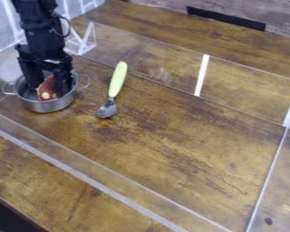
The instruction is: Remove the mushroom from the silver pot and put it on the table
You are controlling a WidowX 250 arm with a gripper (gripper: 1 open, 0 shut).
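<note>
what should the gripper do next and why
Probably ease down a little and then close on the mushroom: the gripper appears open, with its dark fingers over the silver pot, where the mushroom still sits.
</note>
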